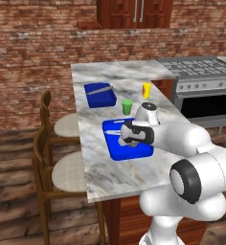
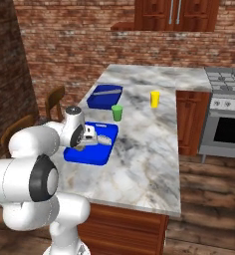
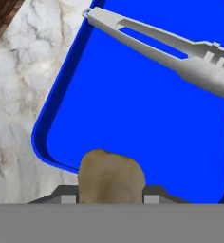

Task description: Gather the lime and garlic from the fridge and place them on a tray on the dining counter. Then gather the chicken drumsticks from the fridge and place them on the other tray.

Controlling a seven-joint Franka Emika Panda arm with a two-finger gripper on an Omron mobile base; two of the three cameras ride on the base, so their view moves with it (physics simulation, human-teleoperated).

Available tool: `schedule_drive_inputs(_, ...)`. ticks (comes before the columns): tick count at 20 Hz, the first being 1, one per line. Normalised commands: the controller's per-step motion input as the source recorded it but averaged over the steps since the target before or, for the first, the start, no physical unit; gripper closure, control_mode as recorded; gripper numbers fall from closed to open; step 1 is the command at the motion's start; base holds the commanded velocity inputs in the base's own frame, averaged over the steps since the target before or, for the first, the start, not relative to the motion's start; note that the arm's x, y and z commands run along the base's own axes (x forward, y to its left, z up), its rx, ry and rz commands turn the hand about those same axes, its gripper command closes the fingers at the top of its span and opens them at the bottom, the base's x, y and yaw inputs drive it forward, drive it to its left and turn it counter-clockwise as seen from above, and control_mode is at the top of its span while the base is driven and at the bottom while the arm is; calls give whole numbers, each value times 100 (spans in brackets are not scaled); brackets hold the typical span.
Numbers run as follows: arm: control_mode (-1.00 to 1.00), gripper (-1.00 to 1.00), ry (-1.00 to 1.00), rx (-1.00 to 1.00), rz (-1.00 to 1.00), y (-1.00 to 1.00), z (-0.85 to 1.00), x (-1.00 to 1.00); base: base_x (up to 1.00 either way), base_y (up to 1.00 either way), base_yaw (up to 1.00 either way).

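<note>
A marble counter (image 1: 105,177) in a brick-walled kitchen is seen; a blunt brownish piece (image 3: 111,176), its direction unclear, is clamped by the gripper (image 3: 111,194) over a blue tray (image 3: 147,123).

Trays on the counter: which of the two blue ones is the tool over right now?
The near blue tray, at the counter's front, with the tool above it holding a tan lump. The far blue tray lies beyond the green cup.

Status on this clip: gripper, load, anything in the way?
Gripper shut on garlic, over near blue tray. Grey tongs lie across tray's far part. Drop spot bare.
</note>
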Motion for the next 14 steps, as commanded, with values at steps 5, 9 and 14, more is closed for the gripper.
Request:
schedule_drive_inputs(5,-100,100,0,0,0,0,-22,34,0,0,0)
schedule_drive_inputs(9,-100,100,0,0,0,0,-21,33,0,0,0)
schedule_drive_inputs(14,-100,100,0,0,0,2,-24,33,0,0,0)
